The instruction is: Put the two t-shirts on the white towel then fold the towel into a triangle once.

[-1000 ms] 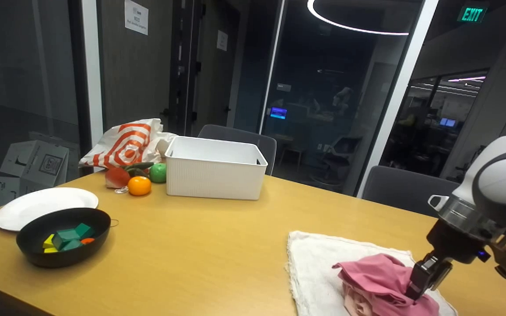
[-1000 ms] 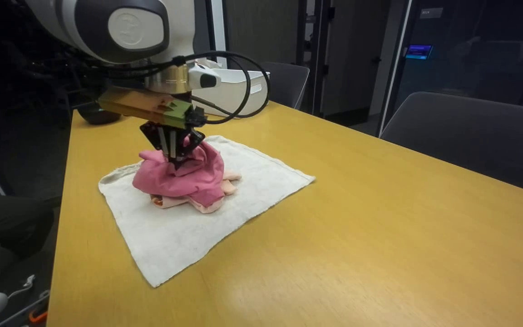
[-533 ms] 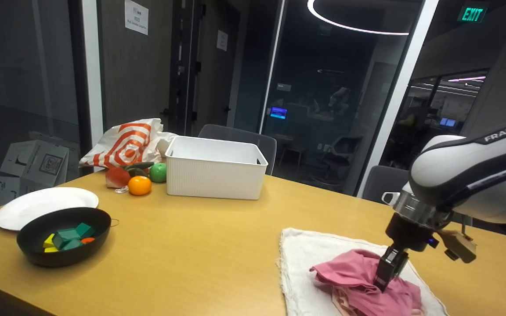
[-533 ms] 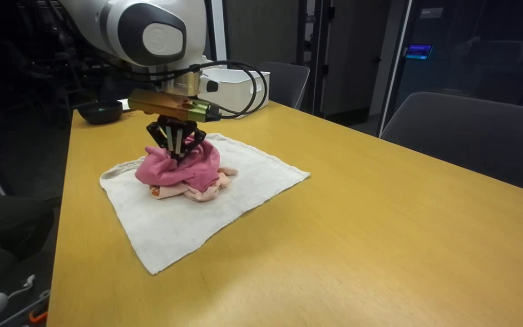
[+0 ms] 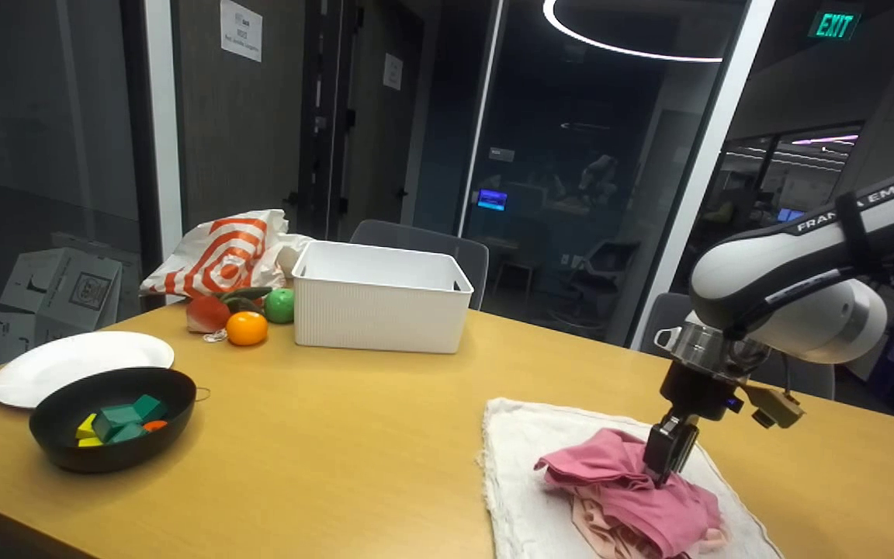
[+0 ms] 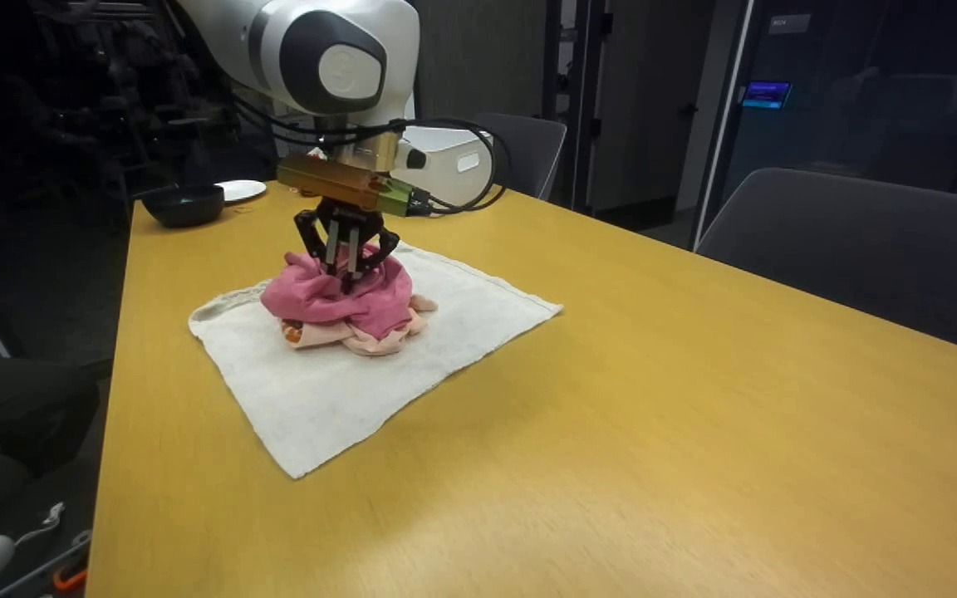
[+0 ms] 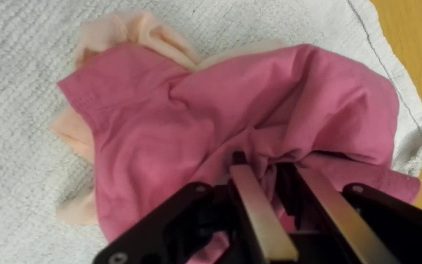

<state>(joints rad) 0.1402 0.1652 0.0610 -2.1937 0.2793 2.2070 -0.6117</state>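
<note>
T-shirt, rose-pink (image 7: 148, 146): crumpled, directly beneath the gripper (image 7: 262, 163), whose fingertips reach down into its folds.

T-shirt, peach-pink (image 7: 99, 35): under the rose-pink garment, its edges showing around it.

White towel (image 7: 20, 183): spread out beneath both, the 2 shirts heaped on it; 1 corner rumpled.

Gripper: pointing downward, 2 fingers parted by a narrow gap, rose-pink fabric showing between them; whether a fold is pinched there cannot be told.

Table (image 6: 653, 415): yellow-toned wood, bearing the towel. Towards 1 end, in an exterior view: black bowl (image 5: 90, 458) with green, yellow and orange pieces (image 5: 115, 421); white plate (image 5: 51, 365) just beside it; white ribbed basket (image 5: 381, 318); orange ball-shaped item (image 5: 247, 329), green round item (image 5: 279, 306) and red item (image 5: 207, 312) near the basket; white bag with orange-red rings (image 5: 222, 264) behind these.

Room: dark glass walls, dark chair (image 6: 869, 241) at the table, lit green exit sign (image 5: 833, 26).

Changes against 1 second ago: fingers slightly further apart; gripper, shirts and towel shifted together towards the bowl's end, in both exterior views; bowl and basket in the same places. In an exterior view the plate now shows, clear of the arm (image 6: 350, 71).
</note>
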